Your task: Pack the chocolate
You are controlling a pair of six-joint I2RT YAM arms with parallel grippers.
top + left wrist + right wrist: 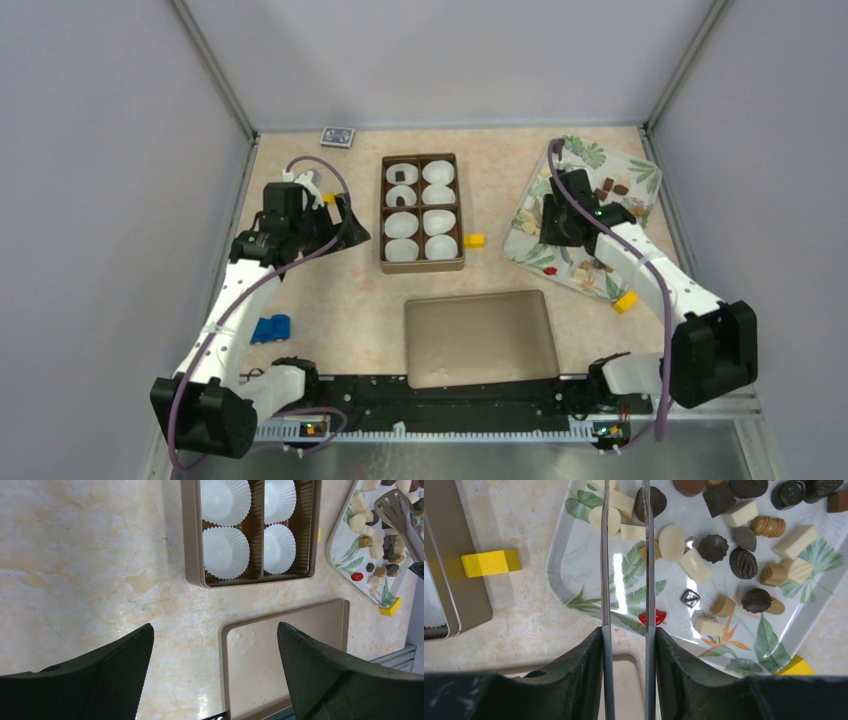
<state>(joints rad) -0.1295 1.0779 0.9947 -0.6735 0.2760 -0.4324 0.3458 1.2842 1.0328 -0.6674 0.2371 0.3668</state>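
The right hand (626, 640) holds tongs (605, 580) over the chocolate (743, 562) on the tray (579, 555), and the left hand (214, 630), far from the tray, is wide open.

The left gripper (214, 628) gapes wide; the right gripper (628, 632), arm outstretched, clamps tongs (604, 580).

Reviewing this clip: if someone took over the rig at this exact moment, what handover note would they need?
Grippers: the left gripper is open and empty, over the table beside the box. The right gripper is shut on the tongs, held over the tray. I cannot tell whether the tongs hold a piece.
Things: almost all the chocolate lies on the tray.
Done: two dark pieces sit in the box, one in the far left corner cup and one in the next cup nearer.
Left: most of the box's eight paper cups look empty. The lid lies off, near the arm bases.
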